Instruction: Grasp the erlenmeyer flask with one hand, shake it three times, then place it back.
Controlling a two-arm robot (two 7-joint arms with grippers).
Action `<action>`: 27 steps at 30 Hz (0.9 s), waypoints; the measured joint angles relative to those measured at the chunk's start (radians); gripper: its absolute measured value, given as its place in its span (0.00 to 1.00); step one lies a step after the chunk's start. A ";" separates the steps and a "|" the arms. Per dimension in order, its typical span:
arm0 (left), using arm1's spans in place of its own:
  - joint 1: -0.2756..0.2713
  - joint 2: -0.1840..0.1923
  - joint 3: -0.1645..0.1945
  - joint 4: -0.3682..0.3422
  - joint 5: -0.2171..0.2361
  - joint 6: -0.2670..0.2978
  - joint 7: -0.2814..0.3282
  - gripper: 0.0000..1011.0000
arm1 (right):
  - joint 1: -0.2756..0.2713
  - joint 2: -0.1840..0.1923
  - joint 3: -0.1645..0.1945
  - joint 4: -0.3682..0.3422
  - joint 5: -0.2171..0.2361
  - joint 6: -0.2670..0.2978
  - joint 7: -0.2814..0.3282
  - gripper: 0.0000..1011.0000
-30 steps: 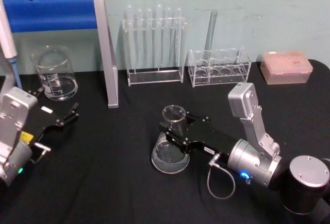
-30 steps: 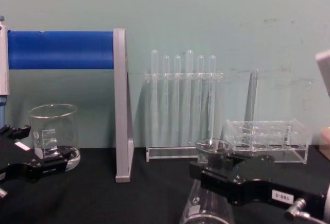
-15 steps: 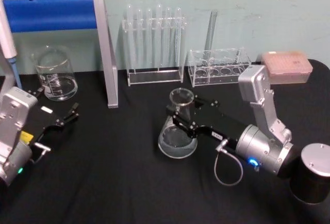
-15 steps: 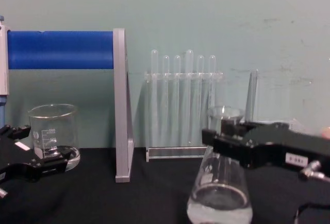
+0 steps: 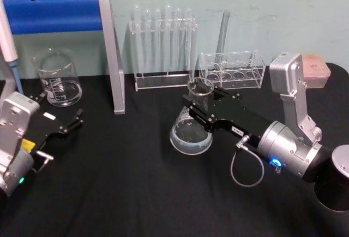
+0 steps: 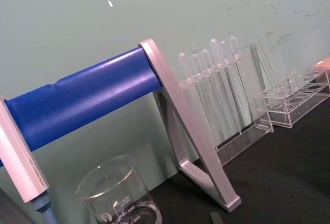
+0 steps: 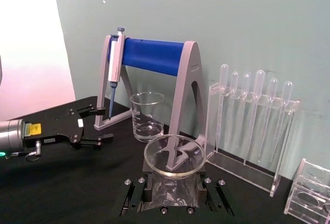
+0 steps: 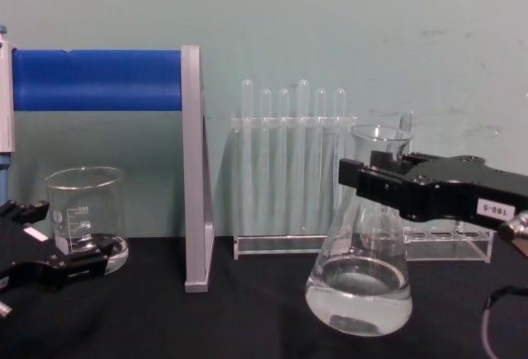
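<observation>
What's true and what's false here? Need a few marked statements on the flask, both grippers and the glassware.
1. The right gripper is shut on the neck of the clear glass conical flask. True.
2. The flask is empty. False: clear liquid sits in its wide base.
3. The left gripper holds the straight-sided cylindrical glass beaker. False: it is open and holds nothing, near the beaker.
4. Thin glass test tubes stand upright in a clear plastic rack by the wall. True.
5. The blue bar on the grey stand is to the flask's right. False: it is to the robot's left.
</observation>
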 joint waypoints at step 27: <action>0.000 0.000 0.000 0.000 0.000 0.000 0.000 0.99 | -0.008 -0.002 -0.037 -0.037 -0.008 0.029 -0.014 0.45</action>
